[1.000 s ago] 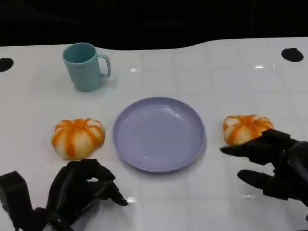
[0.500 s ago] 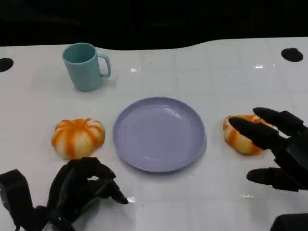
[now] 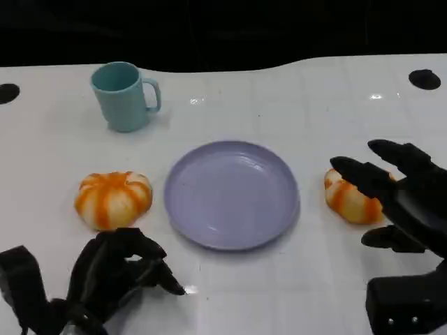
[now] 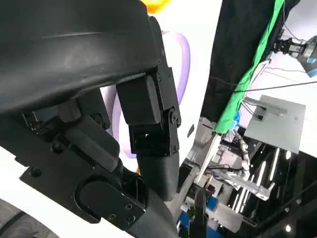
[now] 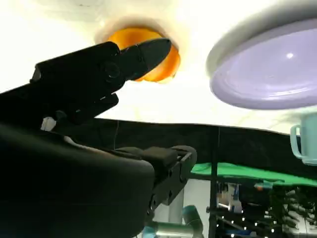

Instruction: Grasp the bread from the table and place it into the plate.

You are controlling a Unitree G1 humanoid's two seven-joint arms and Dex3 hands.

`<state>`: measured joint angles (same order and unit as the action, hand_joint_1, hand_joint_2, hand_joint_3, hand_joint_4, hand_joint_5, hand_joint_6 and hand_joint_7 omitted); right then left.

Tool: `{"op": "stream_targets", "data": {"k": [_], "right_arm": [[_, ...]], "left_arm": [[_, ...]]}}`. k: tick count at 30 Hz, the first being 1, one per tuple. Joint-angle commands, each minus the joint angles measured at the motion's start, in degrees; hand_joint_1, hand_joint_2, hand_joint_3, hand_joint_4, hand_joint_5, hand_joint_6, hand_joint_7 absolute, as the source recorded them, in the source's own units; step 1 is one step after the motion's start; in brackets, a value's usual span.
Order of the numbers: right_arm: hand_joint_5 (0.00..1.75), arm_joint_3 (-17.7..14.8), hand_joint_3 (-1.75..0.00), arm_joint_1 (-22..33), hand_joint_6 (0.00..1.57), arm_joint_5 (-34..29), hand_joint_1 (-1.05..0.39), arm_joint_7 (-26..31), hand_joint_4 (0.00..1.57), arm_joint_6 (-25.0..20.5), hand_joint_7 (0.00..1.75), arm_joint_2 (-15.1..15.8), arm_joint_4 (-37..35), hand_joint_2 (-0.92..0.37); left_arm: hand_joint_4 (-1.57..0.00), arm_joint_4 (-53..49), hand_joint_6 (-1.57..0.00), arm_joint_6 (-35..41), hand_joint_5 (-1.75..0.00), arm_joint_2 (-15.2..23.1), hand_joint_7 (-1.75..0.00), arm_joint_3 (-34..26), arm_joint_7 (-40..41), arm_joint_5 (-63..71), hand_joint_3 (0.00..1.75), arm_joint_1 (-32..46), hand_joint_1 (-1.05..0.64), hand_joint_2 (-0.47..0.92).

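My left hand [image 4: 124, 129] takes up most of what I see here, a black shell with my fingers [image 4: 148, 124] curled in close before the lens and nothing in them. Past them lies the white table [image 4: 198, 34], and on it the rim of the lilac plate [image 4: 184, 54] curves out from behind my fingers. A bit of orange bread [image 4: 156, 5] sits just beside the plate. Beyond the table's edge hang a black curtain [image 4: 237, 54] and a green cloth [image 4: 250, 82], with lit equipment behind them.
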<state>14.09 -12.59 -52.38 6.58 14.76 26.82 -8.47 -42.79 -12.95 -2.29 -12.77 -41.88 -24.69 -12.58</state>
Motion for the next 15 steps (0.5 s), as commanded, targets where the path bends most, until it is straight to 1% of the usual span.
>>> {"op": "stream_targets", "data": {"k": [1,3,7,15], "right_arm": [[0.34,2.4,0.0,-4.5,0.25,-1.2,-0.46,2.3,0.0,-1.4,0.01,-0.6,-6.3,-0.75],[0.35,3.6,0.0,-6.1,0.26,-1.4,-0.46,3.1,0.0,-1.8,0.01,-0.9,-8.8,-0.75],[0.39,6.9,0.0,-11.4,0.27,-2.6,-0.42,4.9,0.02,-2.3,0.01,-2.2,-16.9,-0.75],[0.39,12.4,0.0,-19.0,0.28,-3.3,-0.42,9.0,0.06,-2.9,0.01,-4.7,-30.4,-0.72]], "left_arm": [[-1.57,0.0,-1.57,-0.2,-0.61,0.7,-0.34,-0.3,-0.3,0.1,0.0,0.0,-1.05,0.67],[-1.57,0.0,-1.57,-0.2,-0.62,0.7,-0.34,-0.3,-0.2,0.2,0.0,0.0,-1.05,0.67],[-1.57,-0.2,-1.57,-0.8,-0.62,0.6,-0.34,-0.4,-0.4,0.3,0.0,-0.1,-1.05,0.67],[-1.57,0.0,-1.57,-1.1,-0.62,0.6,-0.34,-0.4,-0.4,0.5,0.0,0.2,-1.05,0.68]]}}
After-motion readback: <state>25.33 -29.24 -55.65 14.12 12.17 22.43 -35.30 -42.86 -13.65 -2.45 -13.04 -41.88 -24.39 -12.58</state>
